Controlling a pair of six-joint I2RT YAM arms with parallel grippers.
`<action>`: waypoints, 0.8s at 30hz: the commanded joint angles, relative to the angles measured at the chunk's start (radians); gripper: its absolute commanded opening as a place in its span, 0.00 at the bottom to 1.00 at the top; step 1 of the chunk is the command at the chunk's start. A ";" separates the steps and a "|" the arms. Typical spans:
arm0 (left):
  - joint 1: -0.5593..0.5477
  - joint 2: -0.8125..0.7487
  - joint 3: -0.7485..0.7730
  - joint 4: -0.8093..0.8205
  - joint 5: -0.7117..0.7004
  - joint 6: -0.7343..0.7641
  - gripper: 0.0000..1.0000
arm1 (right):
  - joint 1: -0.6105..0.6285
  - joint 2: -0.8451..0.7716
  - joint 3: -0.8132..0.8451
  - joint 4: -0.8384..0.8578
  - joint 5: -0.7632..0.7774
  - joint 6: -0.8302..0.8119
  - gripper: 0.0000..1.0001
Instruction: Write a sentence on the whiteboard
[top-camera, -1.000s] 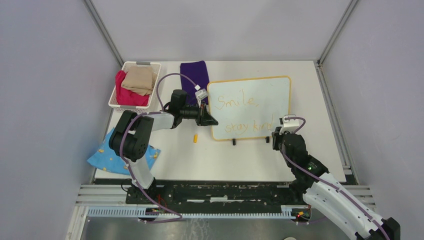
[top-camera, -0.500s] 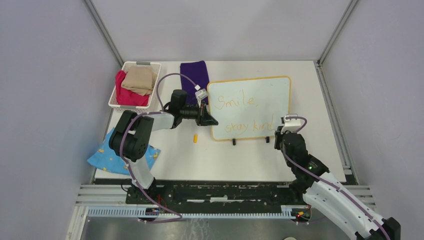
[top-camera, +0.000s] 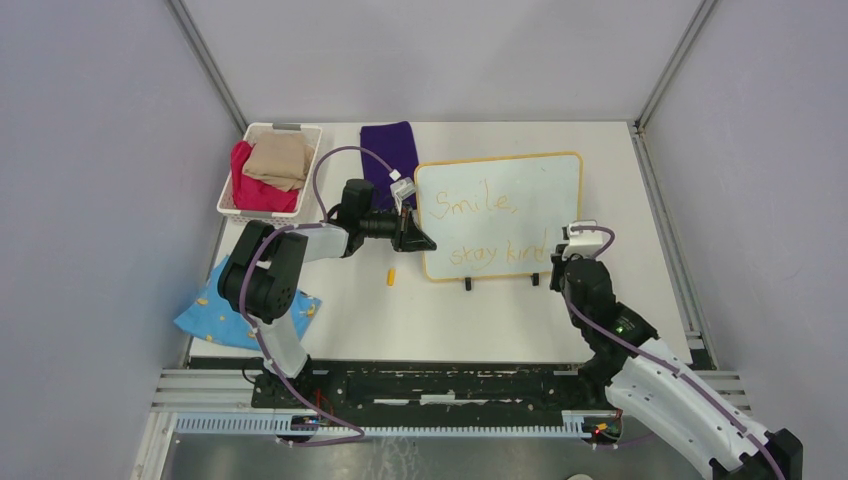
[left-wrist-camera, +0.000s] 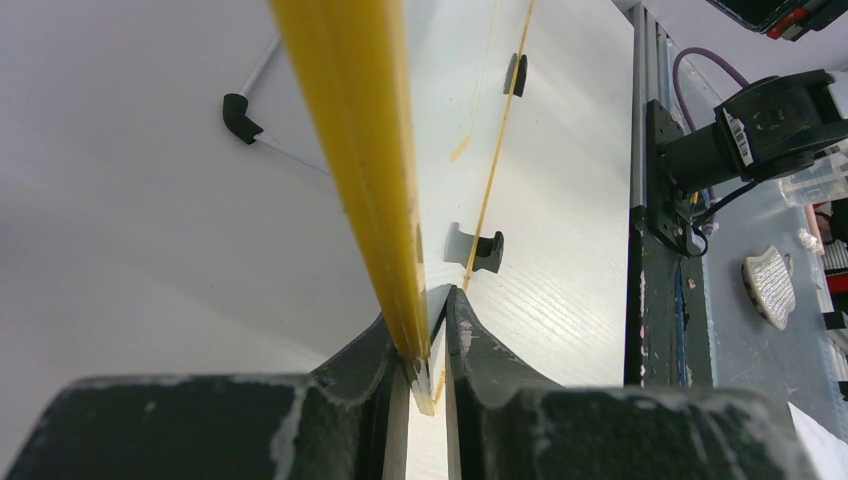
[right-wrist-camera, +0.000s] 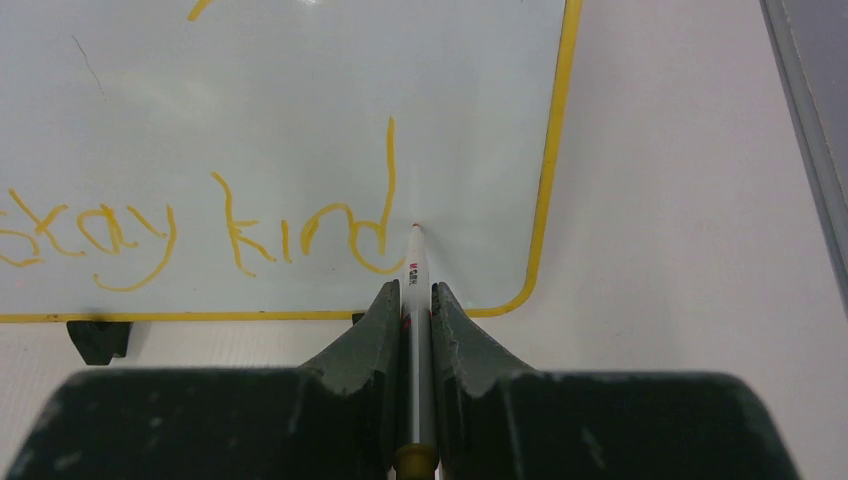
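- Clamping the left edge of the whiteboard (top-camera: 530, 190), the left gripper (top-camera: 415, 238) has its jaws pressed together on the yellow frame (left-wrist-camera: 350, 120); the wrist view shows the frame running straight into the narrow gap between the fingers (left-wrist-camera: 375, 365).
- Right gripper (right-wrist-camera: 410, 290): jaws pinched on a thin white marker (right-wrist-camera: 417, 268), which lies lengthwise between the fingers and points at the board.
- Marker tip: on the white surface, just right of the final "d" and near the board's lower right corner.
- Sentence (top-camera: 478, 205): orange-yellow handwriting in two lines, "Smile," above and "stay kind" (right-wrist-camera: 240, 235) below.
- Board: at mid-table, right of centre, its two black feet (top-camera: 467, 284) on the table (top-camera: 450, 320) at the near edge.
- Yellow bit (top-camera: 391, 277): loose on the table just left of the board's near corner.
- Basket (top-camera: 255, 128) of red and tan cloth at far left; purple cloth (top-camera: 388, 145) beside it; blue cloth (top-camera: 200, 315) under the left arm.
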 joint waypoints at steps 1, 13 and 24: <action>-0.045 0.086 -0.040 -0.177 -0.239 0.148 0.02 | -0.003 -0.025 0.061 0.044 0.005 -0.010 0.00; -0.045 0.087 -0.037 -0.178 -0.240 0.151 0.02 | -0.003 -0.157 0.071 0.016 -0.289 -0.131 0.00; -0.045 0.096 -0.029 -0.188 -0.242 0.151 0.02 | 0.004 -0.156 0.036 0.199 -0.338 -0.181 0.00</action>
